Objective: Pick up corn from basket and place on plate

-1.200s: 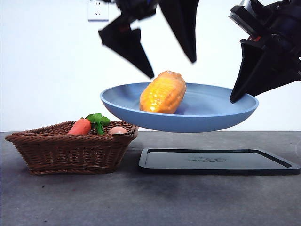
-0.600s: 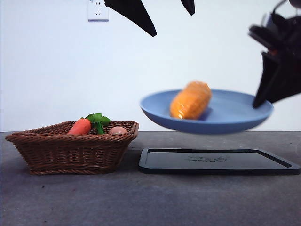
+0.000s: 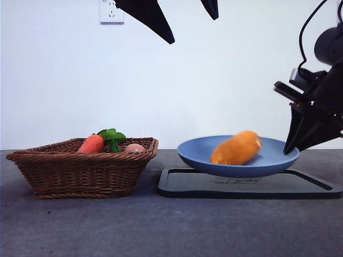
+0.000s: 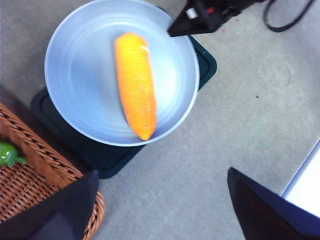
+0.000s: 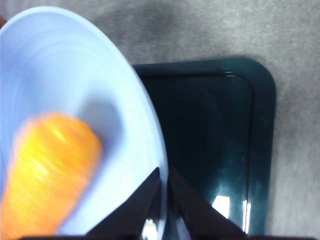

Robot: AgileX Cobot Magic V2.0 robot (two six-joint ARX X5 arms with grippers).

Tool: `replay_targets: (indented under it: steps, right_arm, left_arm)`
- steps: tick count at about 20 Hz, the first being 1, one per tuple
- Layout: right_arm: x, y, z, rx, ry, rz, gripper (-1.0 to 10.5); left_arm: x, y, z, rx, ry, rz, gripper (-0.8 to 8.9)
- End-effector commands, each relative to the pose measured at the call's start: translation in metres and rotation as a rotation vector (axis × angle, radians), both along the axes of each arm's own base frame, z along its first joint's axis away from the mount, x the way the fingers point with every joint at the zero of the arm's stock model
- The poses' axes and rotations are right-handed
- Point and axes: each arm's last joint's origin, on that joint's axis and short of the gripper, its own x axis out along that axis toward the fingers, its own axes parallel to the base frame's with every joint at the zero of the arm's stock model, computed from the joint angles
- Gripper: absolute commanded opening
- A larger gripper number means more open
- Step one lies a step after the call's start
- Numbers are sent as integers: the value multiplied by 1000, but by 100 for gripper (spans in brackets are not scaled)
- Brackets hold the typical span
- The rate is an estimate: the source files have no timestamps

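Note:
The orange-yellow corn (image 3: 236,148) (image 4: 135,84) (image 5: 47,172) lies in the light-blue plate (image 3: 193,153) (image 4: 75,70) (image 5: 60,60), blurred as if rolling. My right gripper (image 3: 293,145) (image 5: 161,200) is shut on the plate's right rim and holds the plate just over the black tray (image 3: 300,187) (image 5: 215,130). High above, my left gripper (image 3: 187,16) (image 4: 160,205) hangs open and holds nothing. The wicker basket (image 3: 80,171) (image 4: 25,185) stands at the left.
In the basket lie a carrot (image 3: 91,144) with green leaves (image 3: 111,137) (image 4: 9,154) and a small tan egg (image 3: 134,148). A wall socket (image 3: 111,12) is on the white wall behind. Grey table (image 3: 161,225) stretches in front.
My right gripper has carried the plate with the corn down and to the right, to just over the black tray. The corn has shifted in the plate. My left gripper has risen.

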Motion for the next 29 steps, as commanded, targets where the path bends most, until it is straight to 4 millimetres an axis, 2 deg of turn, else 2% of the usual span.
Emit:
replay_targets:
  steps: [1, 5, 10, 15, 18, 21, 24, 26, 29]
  right_arm:
    - [11, 0, -7, 5, 1, 11, 2]
    - [15, 0, -20, 1, 39, 12, 2]
    - [15, 0, -21, -2, 43, 10, 4]
    - [14, 0, -22, -6, 56, 6, 205]
    - [13, -1, -18, -5, 52, 3, 269]
    - [6, -10, -3, -9, 41, -15, 269]
    - [-10, -20, 28, -22, -14, -23, 269]
    - [-29, -23, 53, -33, -57, -8, 269]
    - [-68, -19, 91, -58, -112, 50, 269]
  left_arm:
    - [0, -4, 5, -11, -26, -18, 417]
    - [0, -4, 5, -14, -27, -16, 417]
    - [0, -4, 5, -14, -27, -16, 417]
    - [0, -4, 5, -14, -27, -16, 417]
    - [0, -4, 5, -14, -27, -16, 417]
    - [0, -4, 5, -14, -27, -16, 417]
    - [0, -4, 5, -14, -27, -16, 417]
    - [0, -4, 5, -14, -27, -16, 417]
    - [0, -4, 5, -14, -27, -16, 417]
